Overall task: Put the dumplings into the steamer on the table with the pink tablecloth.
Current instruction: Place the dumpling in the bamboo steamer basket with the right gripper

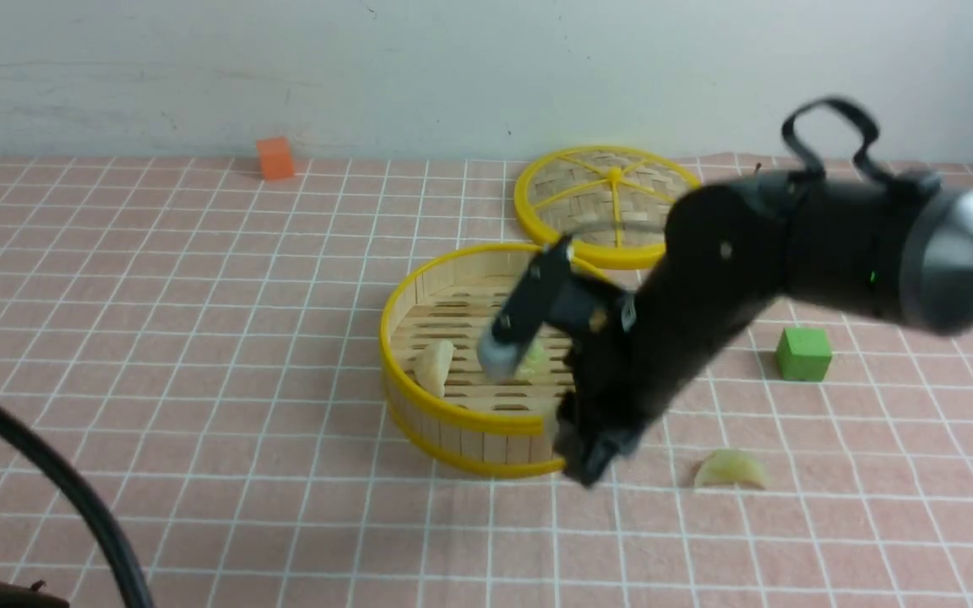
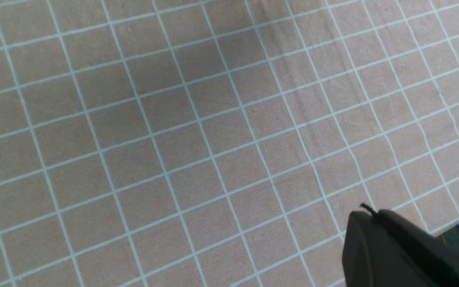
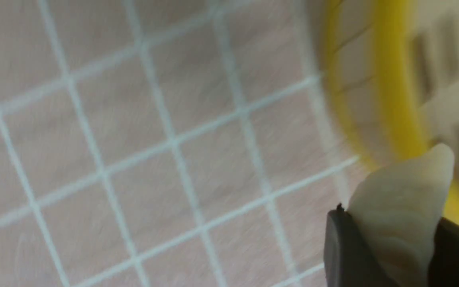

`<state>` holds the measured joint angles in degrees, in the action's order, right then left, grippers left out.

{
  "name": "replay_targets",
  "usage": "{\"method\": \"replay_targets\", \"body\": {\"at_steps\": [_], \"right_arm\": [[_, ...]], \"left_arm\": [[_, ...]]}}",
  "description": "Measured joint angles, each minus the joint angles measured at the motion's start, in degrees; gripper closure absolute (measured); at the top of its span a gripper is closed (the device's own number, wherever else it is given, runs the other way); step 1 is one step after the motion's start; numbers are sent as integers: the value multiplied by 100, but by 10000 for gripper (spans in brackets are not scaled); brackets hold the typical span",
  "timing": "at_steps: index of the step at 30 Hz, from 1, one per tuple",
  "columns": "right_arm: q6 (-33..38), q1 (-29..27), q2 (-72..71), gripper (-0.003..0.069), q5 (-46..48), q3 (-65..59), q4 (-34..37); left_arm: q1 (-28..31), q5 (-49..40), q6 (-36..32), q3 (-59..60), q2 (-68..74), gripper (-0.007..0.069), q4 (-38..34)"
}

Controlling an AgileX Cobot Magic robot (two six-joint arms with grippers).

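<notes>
Seeing my right end effector (image 3: 393,259) pinched on a dumpling (image 3: 401,207) right at the steamer (image 1: 453,415) rim, I judge its slatted floor lies just beyond, so this arm should reach inward.

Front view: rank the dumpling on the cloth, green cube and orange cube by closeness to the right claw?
From the right gripper:
1. Loose dumpling, just right of it.
2. Green cube, farther right and back.
3. Orange cube, far back left.
</notes>
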<state>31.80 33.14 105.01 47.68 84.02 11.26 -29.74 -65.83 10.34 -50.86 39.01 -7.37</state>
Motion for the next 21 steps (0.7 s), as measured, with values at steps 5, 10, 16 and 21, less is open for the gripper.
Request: {"method": "replay_targets", "body": {"at_steps": [5, 10, 16, 21], "right_arm": [[-1424, -175, 426, 459, 175, 1603, -276], [-2354, -363, 1353, 459, 243, 2495, -669], [-2975, -515, 2251, 459, 298, 2664, -1276], [-3147, -550, 2485, 355, 303, 2680, -1400]], "left_arm": [[0, -4, 0, 5, -30, 638, 0], [0, -52, 0, 5, -30, 638, 0], [0, -78, 0, 5, -30, 638, 19], [0, -83, 0, 23, -30, 638, 113]]}}
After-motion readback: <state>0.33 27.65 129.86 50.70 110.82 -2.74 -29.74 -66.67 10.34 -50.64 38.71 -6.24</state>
